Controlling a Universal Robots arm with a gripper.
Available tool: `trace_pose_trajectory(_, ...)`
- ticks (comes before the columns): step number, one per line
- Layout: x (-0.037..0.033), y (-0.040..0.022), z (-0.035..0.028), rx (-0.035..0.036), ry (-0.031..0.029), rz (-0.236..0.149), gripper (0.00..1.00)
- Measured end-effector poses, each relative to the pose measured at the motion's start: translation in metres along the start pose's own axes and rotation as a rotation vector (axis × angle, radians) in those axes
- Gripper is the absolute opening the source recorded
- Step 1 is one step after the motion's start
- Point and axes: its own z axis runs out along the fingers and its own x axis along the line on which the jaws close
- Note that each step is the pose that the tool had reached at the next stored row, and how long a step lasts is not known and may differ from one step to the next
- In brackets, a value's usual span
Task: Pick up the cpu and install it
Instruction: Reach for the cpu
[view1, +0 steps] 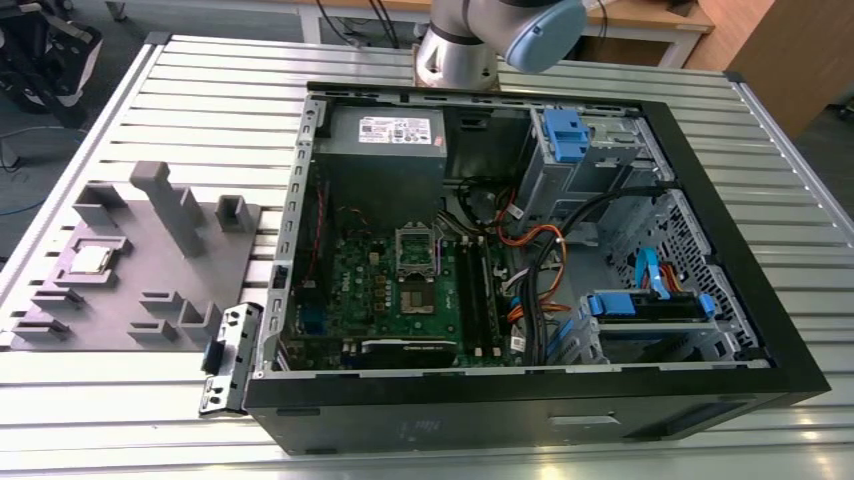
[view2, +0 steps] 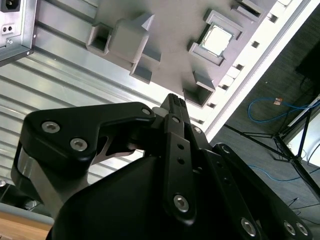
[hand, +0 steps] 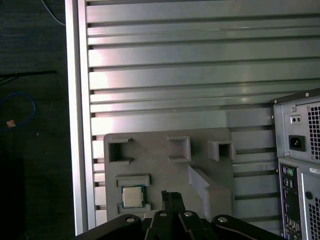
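On the exterior view's left of the case (view1: 534, 400), a grey holder (view1: 160, 270) is laid flat on the slatted table (view1: 200, 90). The cpu (view1: 90, 260) is seated metal side up in a square recess of that holder, on the side away from the case. The holder's other recesses are seen bare, and several upright posts are carried on the half nearer the case.

The case is laid on its side with the panel off. The board (view1: 387, 290) is exposed in the half of the case nearer the holder, and a metal-framed socket (view1: 418, 250) is seen at its middle. No chip can be made out in it. Orange and blue cables and blue drive brackets are found in the case's half toward the exterior view's right. The arm (view1: 467, 40) is seen beyond the far wall of the case.

In both wrist views the gripper (view2: 172, 100) (hand: 167, 194) is seen against the holder (view2: 170, 45) (hand: 160, 170), off the case's (hand: 300, 170) rear panel side. Its jaws are drawn close together, and nothing is held between them. The cpu (view2: 216, 40) (hand: 132, 196) is seen in its recess beside the tips, untouched. A blue cable (hand: 20, 107) is seen on the floor past the table (hand: 175, 75) edge, on the side away from the case.
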Motion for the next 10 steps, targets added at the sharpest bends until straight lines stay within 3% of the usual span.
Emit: trace_pose_trajectory(10, 0.0012, -0.0013, 0.0055, 0.0, 0.0001, 0.0, 0.11)
